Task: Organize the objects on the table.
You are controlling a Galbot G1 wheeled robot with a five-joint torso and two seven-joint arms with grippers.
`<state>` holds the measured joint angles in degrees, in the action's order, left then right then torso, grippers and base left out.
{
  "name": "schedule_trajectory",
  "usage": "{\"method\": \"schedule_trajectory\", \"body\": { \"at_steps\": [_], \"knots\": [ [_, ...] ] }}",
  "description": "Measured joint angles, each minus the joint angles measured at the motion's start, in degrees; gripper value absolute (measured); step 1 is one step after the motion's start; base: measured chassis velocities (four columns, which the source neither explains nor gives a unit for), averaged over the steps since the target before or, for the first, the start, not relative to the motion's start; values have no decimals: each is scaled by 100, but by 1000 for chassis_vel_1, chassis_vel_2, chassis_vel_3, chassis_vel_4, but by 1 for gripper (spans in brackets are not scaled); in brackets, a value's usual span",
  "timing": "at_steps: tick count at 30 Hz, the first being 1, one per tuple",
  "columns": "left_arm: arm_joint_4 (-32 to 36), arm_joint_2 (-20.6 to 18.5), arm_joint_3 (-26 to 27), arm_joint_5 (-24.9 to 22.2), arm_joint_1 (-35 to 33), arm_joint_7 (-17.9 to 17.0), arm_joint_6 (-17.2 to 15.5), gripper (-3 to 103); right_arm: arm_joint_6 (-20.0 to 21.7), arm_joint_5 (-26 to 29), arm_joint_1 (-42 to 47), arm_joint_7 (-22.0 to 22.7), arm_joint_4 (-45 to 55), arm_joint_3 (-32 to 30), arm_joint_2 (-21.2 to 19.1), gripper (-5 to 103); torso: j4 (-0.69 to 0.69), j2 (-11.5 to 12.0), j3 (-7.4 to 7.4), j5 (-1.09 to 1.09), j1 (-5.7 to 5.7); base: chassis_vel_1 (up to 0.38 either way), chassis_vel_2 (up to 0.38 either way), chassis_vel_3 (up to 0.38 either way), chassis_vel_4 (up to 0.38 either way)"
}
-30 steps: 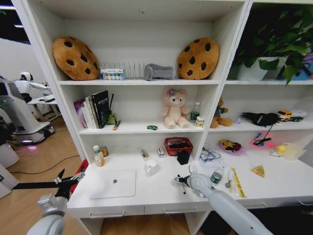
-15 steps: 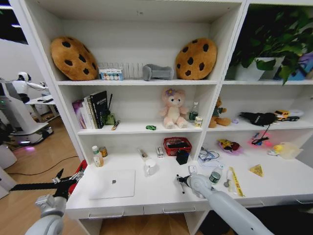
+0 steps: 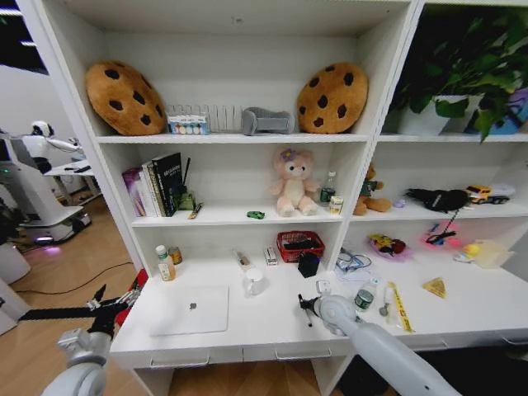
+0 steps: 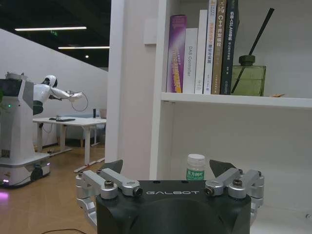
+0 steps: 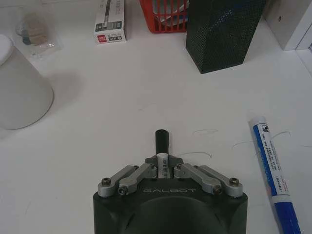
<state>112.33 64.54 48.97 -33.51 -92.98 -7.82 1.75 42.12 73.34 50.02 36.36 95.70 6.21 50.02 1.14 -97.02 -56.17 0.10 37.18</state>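
My right gripper is shut on a black pen with a white label, held low over the white table. In the head view this gripper is right of the closed silver laptop. A blue pen lies on the table beside it. A black mesh pen holder stands farther back. A green-labelled bottle sits by my right arm. A tiny green toy car rests on the shelf above. My left gripper hangs open off the table's left end, empty.
A white cup, a red basket and a small box stand behind the pen. Two bottles stand at the back left. Books and a green diffuser fill the shelf above. A yellow ruler lies at the right.
The head view has shifted slightly. My right gripper has just closed on the black pen at about the same spot. The left arm has not moved.
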Motion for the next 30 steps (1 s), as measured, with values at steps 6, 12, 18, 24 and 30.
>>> {"method": "schedule_trajectory", "body": {
  "at_steps": [6, 12, 18, 24, 30],
  "knots": [
    [31, 11, -7, 1, 8, -1, 0, 100, 37, -112, 87, -113, 126, -167, -58, 11, 1, 1, -2, 1, 1, 0, 0, 0, 0],
    [42, 38, -51, 24, 28, -7, -4, 100, 60, -916, 281, -580, 559, -662, -293, 11, 2, 0, 0, -3, 1, 0, 0, 0, 0],
    [69, 51, -54, 25, 26, -12, -9, 100, -63, -1844, 666, -1219, 968, -1364, -464, 11, 2, -2, 1, -4, 0, 0, 0, 0, 0],
    [85, 85, -56, 42, 5, -15, -9, 100, -554, -3013, 1196, -1942, 1158, -2084, -465, 11, 2, -2, 2, -4, -1, 0, 0, 0, 0],
    [86, 109, -55, 47, -10, -7, 7, 100, -981, -3701, 1531, -2336, 1193, -2488, -356, 11, 4, -3, 2, -4, -1, 0, 0, 0, 0]
  ]
}}
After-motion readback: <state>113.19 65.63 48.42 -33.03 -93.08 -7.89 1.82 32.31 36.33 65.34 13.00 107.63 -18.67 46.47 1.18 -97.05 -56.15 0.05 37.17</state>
